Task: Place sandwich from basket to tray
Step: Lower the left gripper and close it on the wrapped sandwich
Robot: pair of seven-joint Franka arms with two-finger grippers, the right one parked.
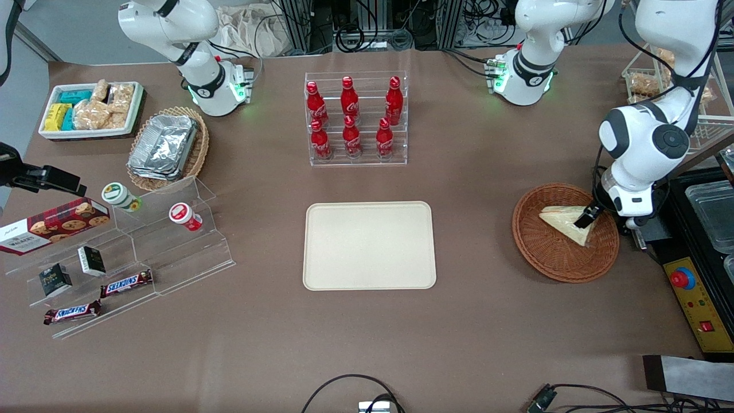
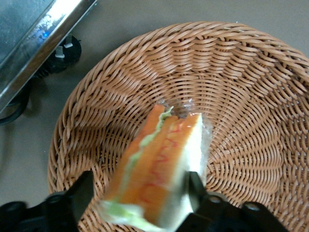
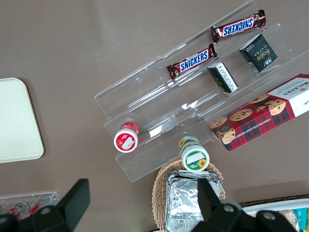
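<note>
I have the brown counter (image 1: 459,344) laid out before me, and the biggest thing on it that matters is the cream tray (image 1: 369,245), lying flat and bare in the middle, nearer the front camera than the clear rack of six red bottles (image 1: 351,117), which stand in two stepped rows of three so each label shows. Toward the working arm's end sits the one round reddish-brown basket (image 1: 550,261), shallow enough that I can reach in from above. In it is the single sandwich (image 1: 565,222), a wrapped white wedge with its orange-and-green cut edge turned up toward my wrist camera. My claw (image 1: 589,217) is down inside the basket, straddling the wedge: from the wrist I see one finger (image 2: 82,193) on the lettuce side and the other on the bread side, so I judge it still wide open, just closing on the sandwich across its thickness, the narrow way, which suits a soft wrapped thing. The wedge still rests on the weave. Toward the parked arm's end, stepped clear shelves hold two chocolate bars (image 1: 126,283), two small dark boxes (image 1: 92,261), two little tubs (image 1: 184,217) and one cookie box (image 1: 54,225), displayed facing front.
</note>
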